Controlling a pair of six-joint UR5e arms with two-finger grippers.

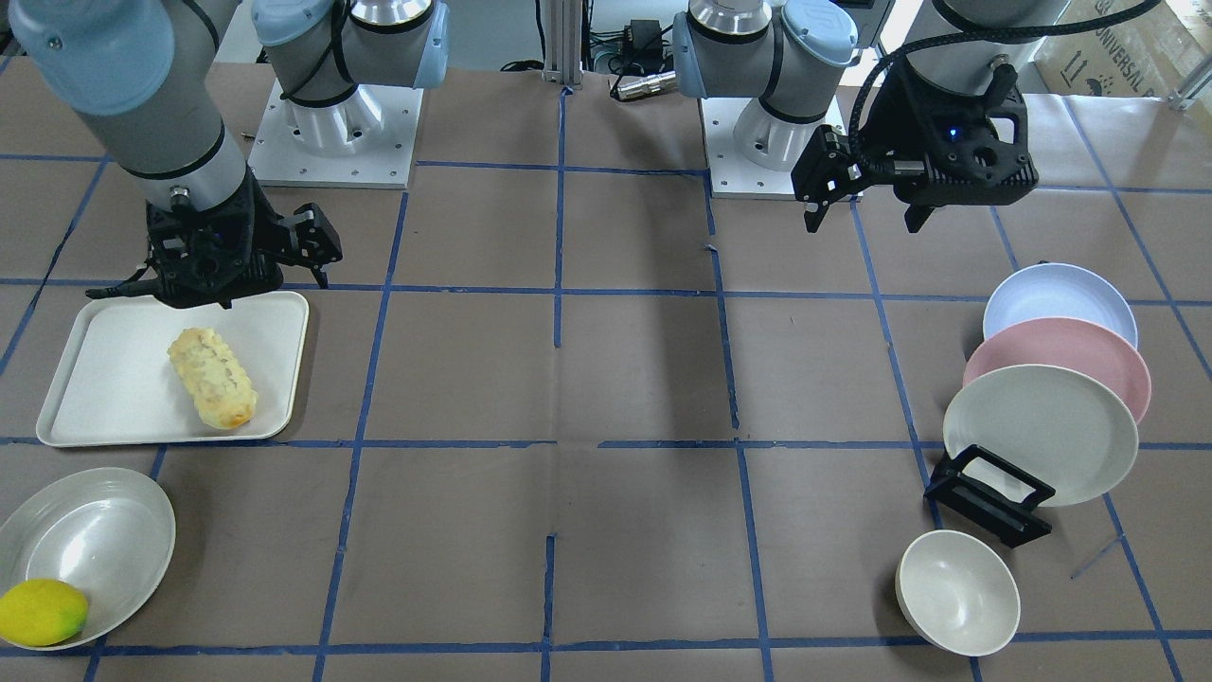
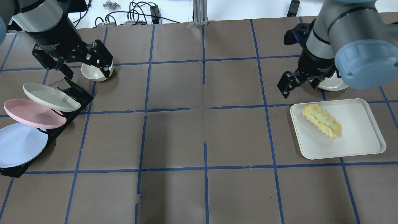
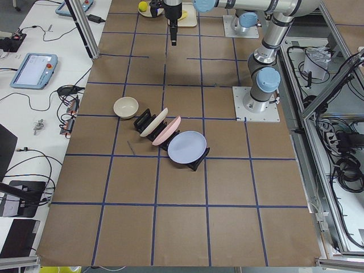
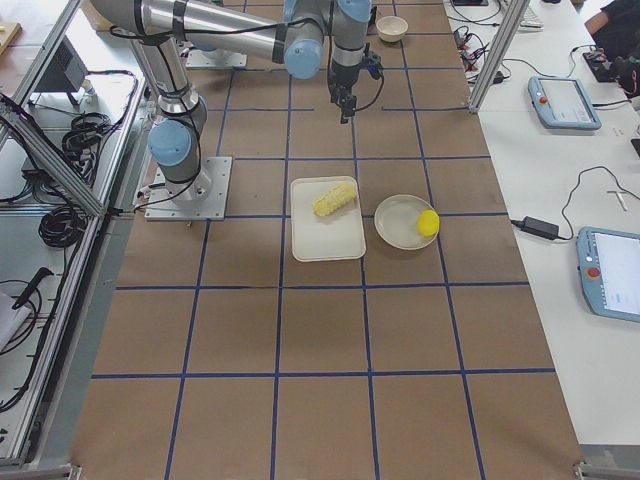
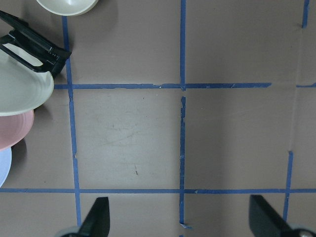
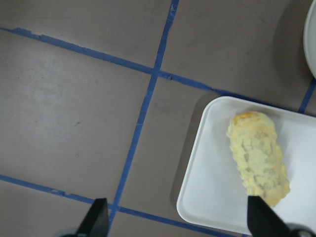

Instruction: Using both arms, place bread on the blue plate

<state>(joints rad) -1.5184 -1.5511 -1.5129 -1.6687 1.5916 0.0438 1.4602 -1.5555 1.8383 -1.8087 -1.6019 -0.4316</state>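
Bread (image 2: 322,125) on white tray (image 2: 357,137), just beside right hand (image 2: 298,84), wide open and empty.

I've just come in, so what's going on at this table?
Nothing is held yet. The right gripper, open, hovers near the white rectangular tray where the bumpy pale-yellow bread loaf lies. The left gripper, also open, hangs high over the table, clear of the black rack holding the round pale-blue plate.
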